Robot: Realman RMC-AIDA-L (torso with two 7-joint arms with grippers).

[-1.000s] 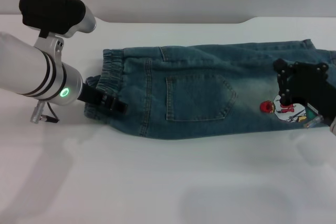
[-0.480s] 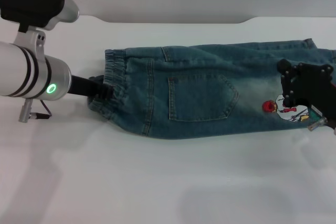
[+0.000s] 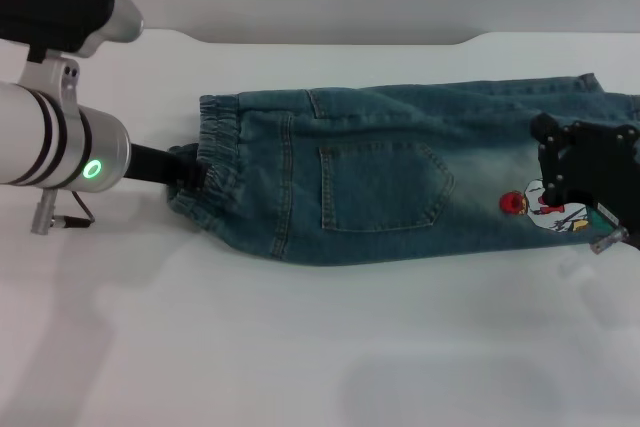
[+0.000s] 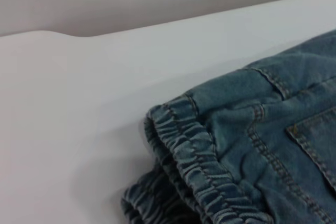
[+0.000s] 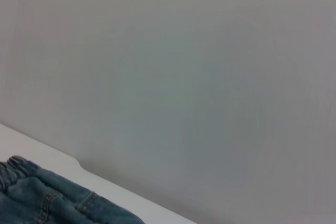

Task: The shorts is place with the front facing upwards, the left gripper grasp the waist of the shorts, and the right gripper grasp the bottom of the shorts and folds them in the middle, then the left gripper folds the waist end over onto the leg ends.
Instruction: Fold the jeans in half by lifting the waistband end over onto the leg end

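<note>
The shorts [image 3: 400, 177] lay flat across the table [image 3: 300, 347], folded lengthwise, the waist [image 3: 210, 162] to the left and the leg ends off to the right. The left gripper [image 3: 190, 172] sat at the waist's edge; the right gripper [image 3: 590, 182] hovered above the legs, beside the patch [image 3: 545, 215].

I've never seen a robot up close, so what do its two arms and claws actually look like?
The left arm is a silver cylinder with black bands, a glowing green ring and a black-topped housing; its left gripper is a black claw. The right gripper is a black, blocky claw with visible screws and a small grey tip.
</note>
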